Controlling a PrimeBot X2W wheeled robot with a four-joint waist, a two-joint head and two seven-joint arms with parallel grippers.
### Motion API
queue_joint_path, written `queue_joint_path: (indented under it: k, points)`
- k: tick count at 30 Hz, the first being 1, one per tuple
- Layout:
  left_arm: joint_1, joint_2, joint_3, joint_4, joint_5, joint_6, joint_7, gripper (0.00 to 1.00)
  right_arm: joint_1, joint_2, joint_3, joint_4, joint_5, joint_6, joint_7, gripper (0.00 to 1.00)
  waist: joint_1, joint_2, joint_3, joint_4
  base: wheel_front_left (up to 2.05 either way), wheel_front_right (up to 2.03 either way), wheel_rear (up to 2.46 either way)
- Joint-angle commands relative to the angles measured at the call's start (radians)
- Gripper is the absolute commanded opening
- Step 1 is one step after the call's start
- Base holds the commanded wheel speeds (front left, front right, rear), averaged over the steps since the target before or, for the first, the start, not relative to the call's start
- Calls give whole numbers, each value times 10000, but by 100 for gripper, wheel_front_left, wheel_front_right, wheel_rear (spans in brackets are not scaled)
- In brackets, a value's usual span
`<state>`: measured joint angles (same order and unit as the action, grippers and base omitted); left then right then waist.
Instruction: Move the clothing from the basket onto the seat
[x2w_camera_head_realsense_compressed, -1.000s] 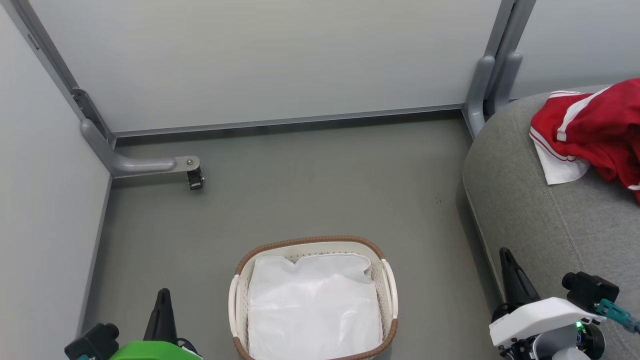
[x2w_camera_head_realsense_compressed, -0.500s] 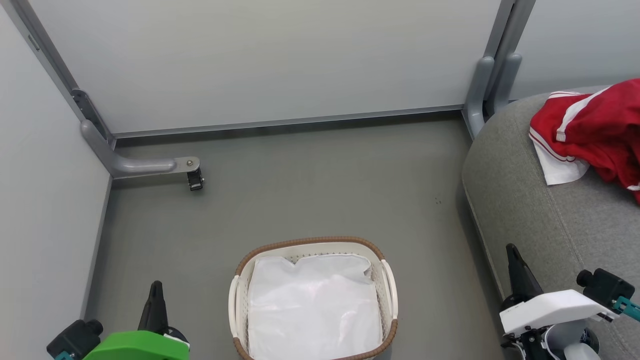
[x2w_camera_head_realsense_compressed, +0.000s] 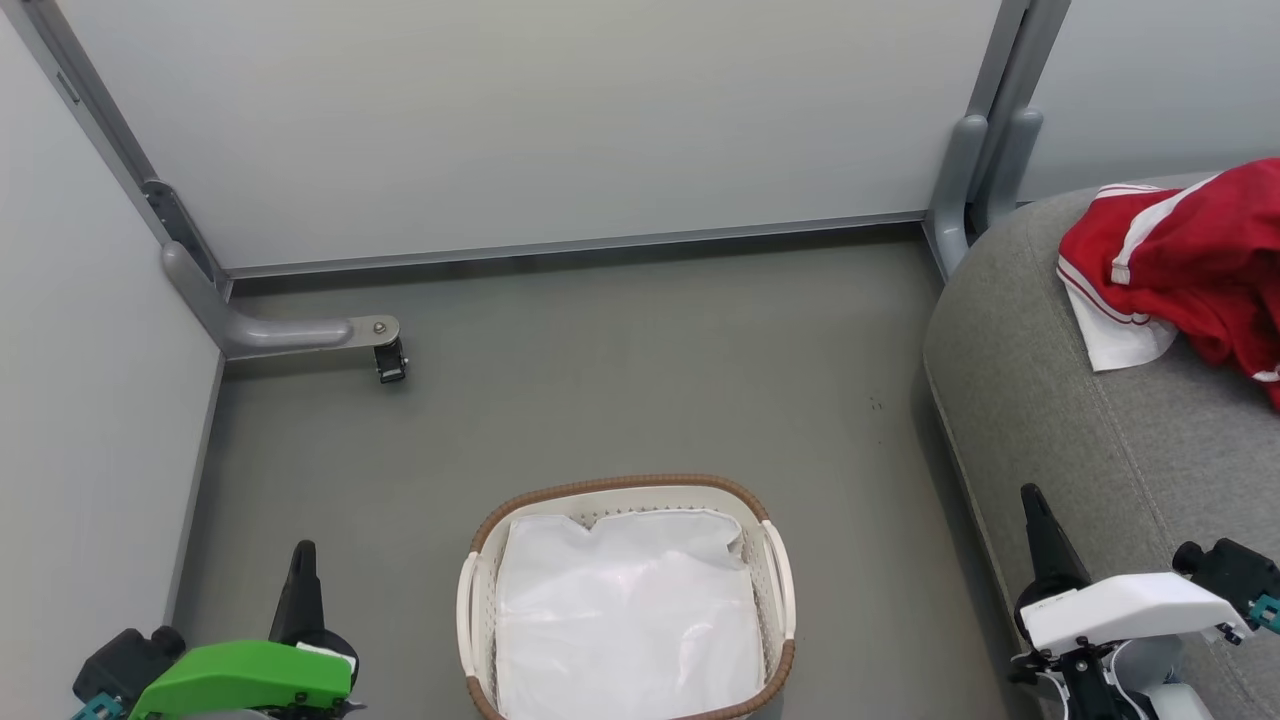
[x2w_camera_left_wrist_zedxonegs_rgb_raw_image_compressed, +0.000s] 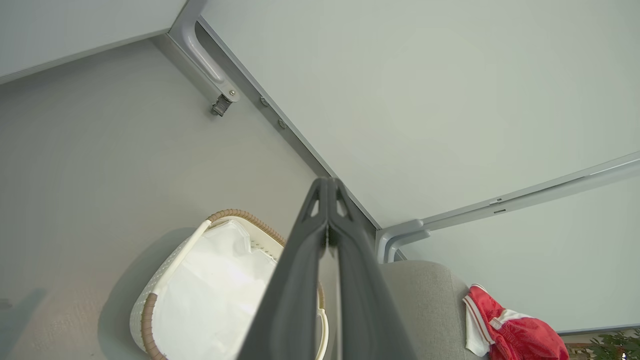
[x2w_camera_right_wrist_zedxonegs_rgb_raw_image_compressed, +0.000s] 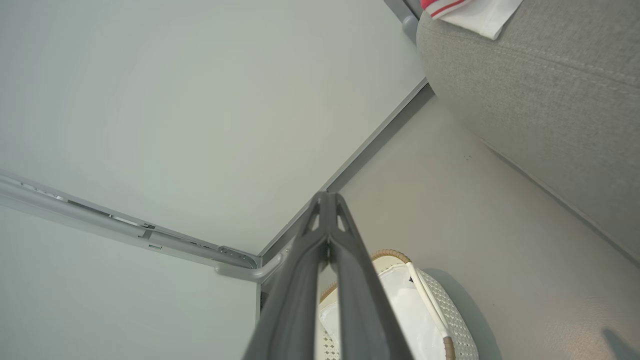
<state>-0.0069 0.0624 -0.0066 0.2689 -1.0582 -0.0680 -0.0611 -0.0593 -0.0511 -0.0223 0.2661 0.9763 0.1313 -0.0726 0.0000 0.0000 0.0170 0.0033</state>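
The red clothing (x2w_camera_head_realsense_compressed: 1190, 260) with white stripes lies bunched on the grey seat (x2w_camera_head_realsense_compressed: 1100, 440) at the right edge; it also shows in the left wrist view (x2w_camera_left_wrist_zedxonegs_rgb_raw_image_compressed: 510, 335). On the floor at the bottom centre stands the cream basket (x2w_camera_head_realsense_compressed: 480, 590), holding just its white liner (x2w_camera_head_realsense_compressed: 625, 620). My left gripper (x2w_camera_head_realsense_compressed: 301, 552) is shut with nothing in it, low at the left of the basket. My right gripper (x2w_camera_head_realsense_compressed: 1030, 495) is shut and holds nothing, low at the right beside the seat's front edge. In both wrist views the fingertips touch: left (x2w_camera_left_wrist_zedxonegs_rgb_raw_image_compressed: 328, 182), right (x2w_camera_right_wrist_zedxonegs_rgb_raw_image_compressed: 327, 196).
Grey partition panels enclose the floor at the back and left. A metal foot with a small caster (x2w_camera_head_realsense_compressed: 388, 355) sticks out at the left rear, and a grey post (x2w_camera_head_realsense_compressed: 965, 180) stands next to the seat's back corner. Bare grey floor (x2w_camera_head_realsense_compressed: 640, 380) lies between basket and panels.
Both grippers have moved slightly higher in the head view, the left one further left, the right one further right. Clothing, basket and seat have not moved.
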Motion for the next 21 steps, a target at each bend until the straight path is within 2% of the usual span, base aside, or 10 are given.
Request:
queue_joint_path:
  k: [1, 21]
  points:
    - [-273, 8, 81, -113, -274, -86, 85, 0, -248, -91, -64, -137, 333, -3, 89, 0, 0, 0, -3, -1, 0, 0, 0]
    - [-568, -29, 474, -168, -2021, -283, 651, 0, -347, -105, -305, -179, 2383, -5, 647, 0, 0, 0, -39, -9, 0, 0, 0]
